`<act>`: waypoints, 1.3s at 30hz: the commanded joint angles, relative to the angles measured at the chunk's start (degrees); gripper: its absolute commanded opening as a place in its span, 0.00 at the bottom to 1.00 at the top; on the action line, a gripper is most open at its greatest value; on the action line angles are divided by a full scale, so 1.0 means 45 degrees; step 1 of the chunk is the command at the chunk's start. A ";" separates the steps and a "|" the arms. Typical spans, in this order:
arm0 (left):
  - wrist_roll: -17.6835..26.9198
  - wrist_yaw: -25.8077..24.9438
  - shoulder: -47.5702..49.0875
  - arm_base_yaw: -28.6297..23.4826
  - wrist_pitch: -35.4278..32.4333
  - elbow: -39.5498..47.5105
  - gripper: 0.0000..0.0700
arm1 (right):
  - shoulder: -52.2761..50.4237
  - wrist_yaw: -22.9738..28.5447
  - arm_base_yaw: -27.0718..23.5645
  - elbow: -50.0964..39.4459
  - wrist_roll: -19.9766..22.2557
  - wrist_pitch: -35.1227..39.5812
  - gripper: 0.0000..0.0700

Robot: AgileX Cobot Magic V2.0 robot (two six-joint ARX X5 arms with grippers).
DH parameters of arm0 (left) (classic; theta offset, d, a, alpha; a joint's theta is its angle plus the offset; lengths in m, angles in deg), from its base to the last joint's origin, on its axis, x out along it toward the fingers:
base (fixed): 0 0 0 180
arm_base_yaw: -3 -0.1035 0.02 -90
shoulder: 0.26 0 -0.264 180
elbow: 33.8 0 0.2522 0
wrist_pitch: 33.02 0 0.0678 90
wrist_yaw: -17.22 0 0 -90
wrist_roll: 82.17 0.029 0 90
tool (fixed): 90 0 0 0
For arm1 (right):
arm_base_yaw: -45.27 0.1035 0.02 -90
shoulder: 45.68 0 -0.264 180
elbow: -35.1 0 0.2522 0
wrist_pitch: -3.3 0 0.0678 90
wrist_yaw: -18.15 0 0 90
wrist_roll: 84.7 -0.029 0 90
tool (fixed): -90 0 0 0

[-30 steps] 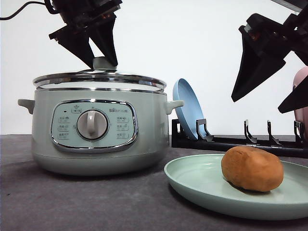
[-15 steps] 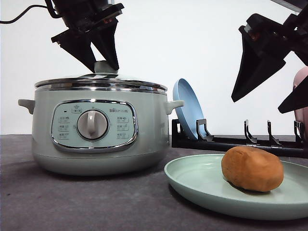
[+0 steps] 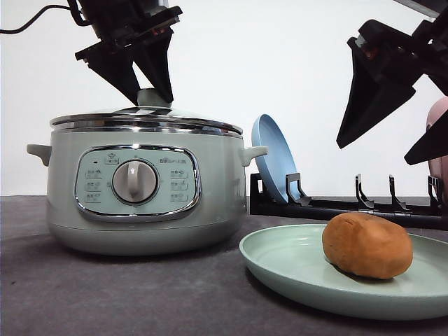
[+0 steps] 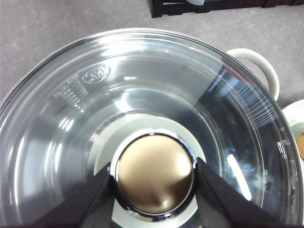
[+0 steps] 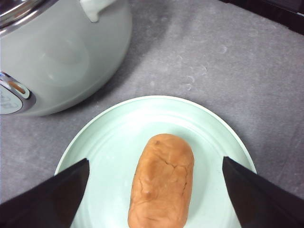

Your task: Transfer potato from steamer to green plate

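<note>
nearest in the front view, the green plate [image 3: 294, 269] lies flat on the dark grey bench [image 3: 105, 294], right of centre. the potato [image 3: 367, 245] rests on its side on the plate, near the middle of it, touching the plate floor. seen from the right wrist, the potato [image 5: 161, 183] lies lengthwise near the middle of the green plate [image 5: 109, 142], with bare plate all round it. the right gripper [image 3: 392, 126] hangs well above the plate with its black fingers spread wide apart, nothing between them; from the wrist its fingertips show over the plate, either side of the potato.

further back on the left stands the steamer [image 3: 143, 185], upright on the bench, its dial facing forward and its glass lid [image 3: 147, 117] seated level on the rim. the left gripper [image 3: 143, 87] is over the lid, its fingers closed on either side of the lid knob [image 3: 152, 96]. from the left wrist, the fingers [image 4: 80, 199] press against both sides of the round metal-topped knob [image 4: 154, 173], so it is grasping the knob.

behind the plate, a black rack [image 3: 350, 203] lies on the bench, with a blue plate [image 3: 274, 157] leaning upright in its left end, just beside the steamer's right handle [image 3: 253, 152]. a pink object [image 3: 438, 150] sits at the rack's far right edge, cut off.
</note>
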State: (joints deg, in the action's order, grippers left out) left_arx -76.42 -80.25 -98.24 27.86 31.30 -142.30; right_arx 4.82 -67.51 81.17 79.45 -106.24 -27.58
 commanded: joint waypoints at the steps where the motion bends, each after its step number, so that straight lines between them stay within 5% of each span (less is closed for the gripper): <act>1: 0.0317 0.0248 -0.0321 0.0119 -0.0516 -0.0384 0.00 | 0.0058 0.0045 0.0078 0.0063 -0.0204 0.0079 0.81; 13: 0.0281 0.0292 -0.0631 0.0327 -0.0148 -0.0384 0.02 | 0.0058 0.0027 0.0078 0.0063 -0.0204 0.0074 0.81; 15: 0.0229 0.0292 -0.0621 0.0327 -0.0073 -0.0384 0.16 | 0.0058 0.0008 0.0078 0.0063 -0.0204 0.0078 0.81; 20: 0.0137 0.0297 -0.0445 0.0327 -0.0102 -0.0393 0.68 | 0.0058 -0.0017 0.0078 0.0063 -0.0165 0.0078 0.81; 22: 0.0138 0.0292 -0.0334 0.0327 -0.0105 -0.0470 0.75 | 0.0058 -0.0065 0.0078 0.0063 -0.0112 0.0078 0.81; 31: -0.0124 0.0282 0.0807 0.0327 0.0065 -0.1198 0.75 | 0.0058 -0.0373 0.0078 0.0063 -0.0095 0.0078 0.81; 39: -0.0179 -0.0379 0.2349 0.0342 0.1682 -0.1627 0.73 | 0.0058 -0.1615 0.0078 0.0063 -0.0087 0.0078 0.81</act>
State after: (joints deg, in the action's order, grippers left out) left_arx -76.97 -81.13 -87.50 29.05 38.57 -148.11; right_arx 4.82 -74.29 81.17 79.45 -106.20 -27.61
